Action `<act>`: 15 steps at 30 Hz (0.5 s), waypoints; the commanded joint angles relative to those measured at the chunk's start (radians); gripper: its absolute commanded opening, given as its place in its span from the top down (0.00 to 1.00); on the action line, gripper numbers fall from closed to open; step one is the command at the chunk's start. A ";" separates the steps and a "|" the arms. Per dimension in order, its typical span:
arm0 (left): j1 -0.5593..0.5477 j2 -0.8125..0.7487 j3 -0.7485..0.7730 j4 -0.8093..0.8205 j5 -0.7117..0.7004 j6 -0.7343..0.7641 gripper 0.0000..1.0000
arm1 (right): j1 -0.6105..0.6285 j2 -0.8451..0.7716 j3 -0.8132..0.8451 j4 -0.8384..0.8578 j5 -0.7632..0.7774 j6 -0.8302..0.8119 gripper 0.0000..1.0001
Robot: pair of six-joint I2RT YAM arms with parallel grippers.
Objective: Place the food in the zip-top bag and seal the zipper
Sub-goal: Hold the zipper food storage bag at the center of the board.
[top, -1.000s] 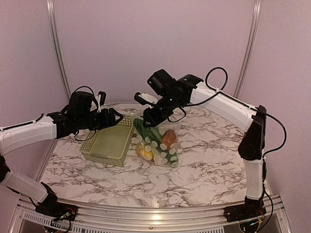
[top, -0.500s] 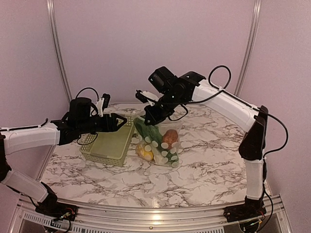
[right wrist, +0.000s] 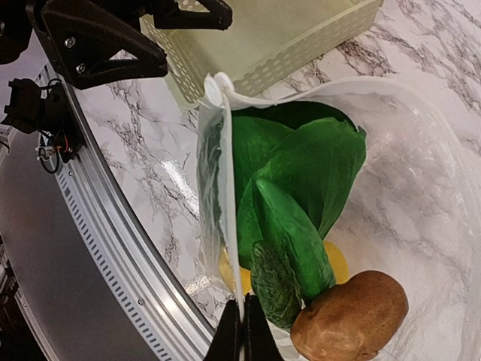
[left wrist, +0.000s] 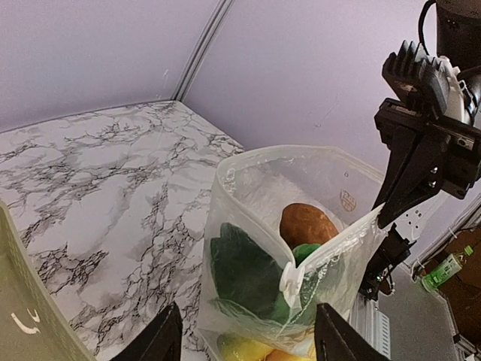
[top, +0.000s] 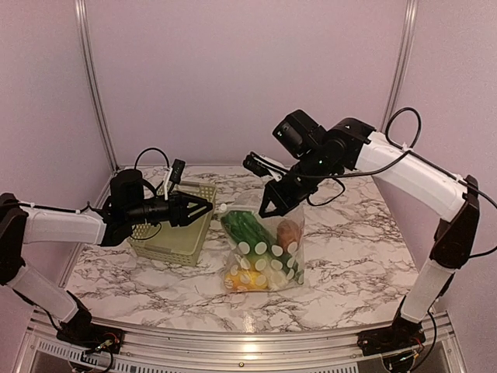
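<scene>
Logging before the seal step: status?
Right gripper shut on zipper. Left gripper open, short of slider. Food inside zip-top bag, mouth unsealed. Nothing between them.

The right arm arches down over the zip-top bag (top: 268, 260), with the right gripper (top: 270, 210) pinched tight on its top rim. The left arm stretches level, its left gripper (top: 203, 207) spread wide just left of the bag.

The zip-top bag (top: 268, 249), food (top: 247, 229) inside, hangs below my right fingers (top: 273, 203), just ahead of my left fingers (top: 194, 204); the basket (top: 167, 255) lies beneath those.
</scene>
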 commanded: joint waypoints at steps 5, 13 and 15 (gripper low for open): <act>-0.010 0.061 0.020 0.110 0.119 -0.054 0.41 | 0.007 0.052 0.006 0.032 0.012 -0.014 1.00; -0.021 0.094 0.021 0.083 0.138 -0.019 0.43 | 0.007 0.101 0.070 0.022 0.040 -0.018 1.00; -0.028 0.090 0.002 0.107 0.141 -0.018 0.40 | 0.007 0.110 0.072 0.014 0.054 -0.020 1.00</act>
